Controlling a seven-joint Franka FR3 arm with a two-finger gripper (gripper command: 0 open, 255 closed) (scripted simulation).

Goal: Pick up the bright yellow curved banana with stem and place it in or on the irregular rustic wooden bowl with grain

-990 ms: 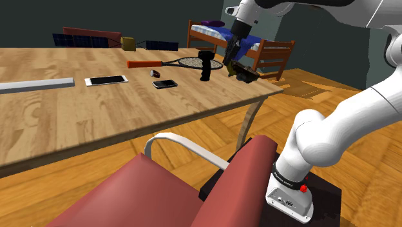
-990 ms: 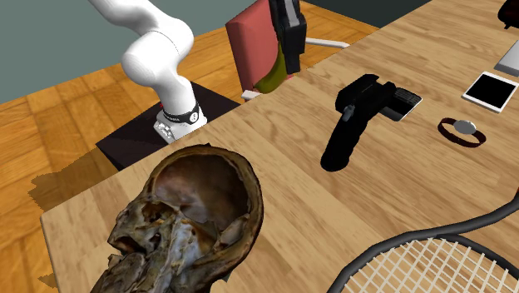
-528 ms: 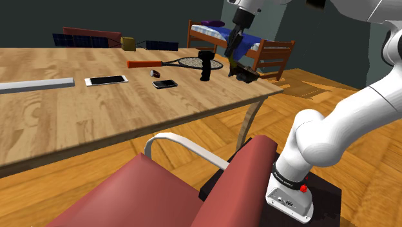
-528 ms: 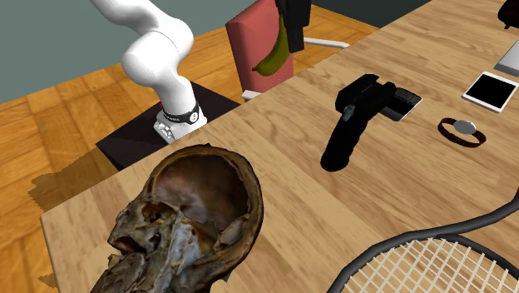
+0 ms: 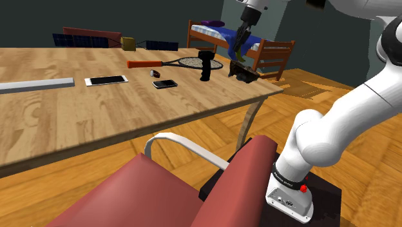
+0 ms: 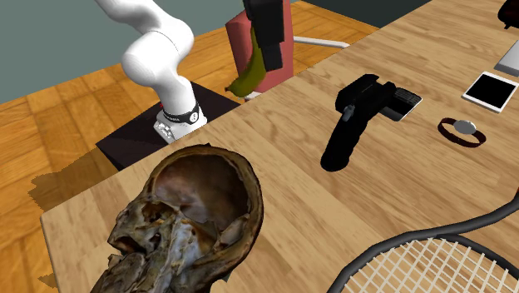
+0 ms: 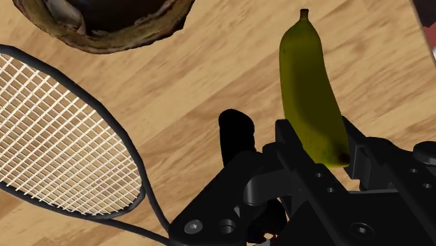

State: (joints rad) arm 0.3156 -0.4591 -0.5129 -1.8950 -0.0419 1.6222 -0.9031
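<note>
At the table's (image 6: pixel 274 166) corner lie the racket (image 7: pixel 56 133) head and, just beside it, the bowl (image 6: pixel 191 220). The banana (image 7: pixel 311 98) hangs above the table, pinched at one end between the gripper's (image 7: pixel 321 150) jaws, as the wrist view shows; the shoulder view sets it seemingly over the bowl.

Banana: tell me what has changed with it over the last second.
The gripper, shut on the banana, carried it higher, then toward the second exterior view's left, closer to the bowl. The grip held throughout. On the table, the bowl and the racket lie as before.
</note>
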